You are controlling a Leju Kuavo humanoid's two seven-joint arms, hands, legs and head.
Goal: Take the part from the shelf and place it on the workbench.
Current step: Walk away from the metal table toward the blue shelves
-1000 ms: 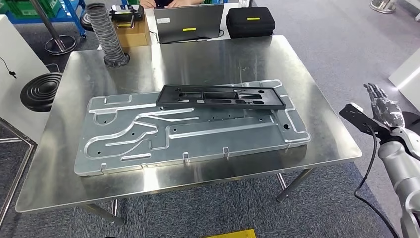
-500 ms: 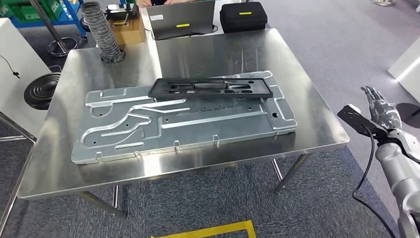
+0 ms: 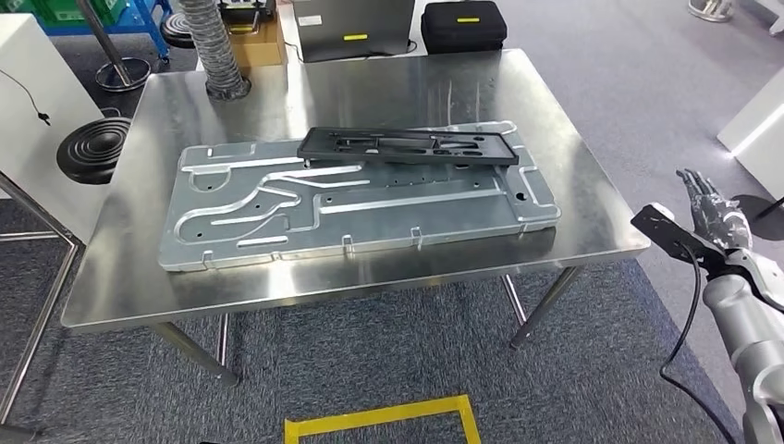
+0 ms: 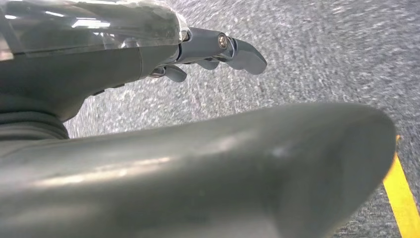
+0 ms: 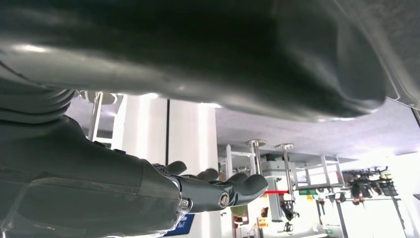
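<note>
A black rectangular frame part lies flat on a large machined aluminium plate on the steel workbench. My right hand hangs off the table's right side, raised beside the edge, fingers stretched out and holding nothing. The right wrist view shows the same hand with straight fingers in the air. My left hand hangs over grey carpet, fingers loosely extended, nothing in it.
A ribbed grey hose, a cardboard box, a laptop and a black case stand along the table's far edge. A black round base sits left. Yellow tape marks the carpet before the table.
The whole view has shifted: the camera has drawn back from the table, so more floor and yellow tape show. The black part and the plate keep their place on the table. My right hand stays raised.
</note>
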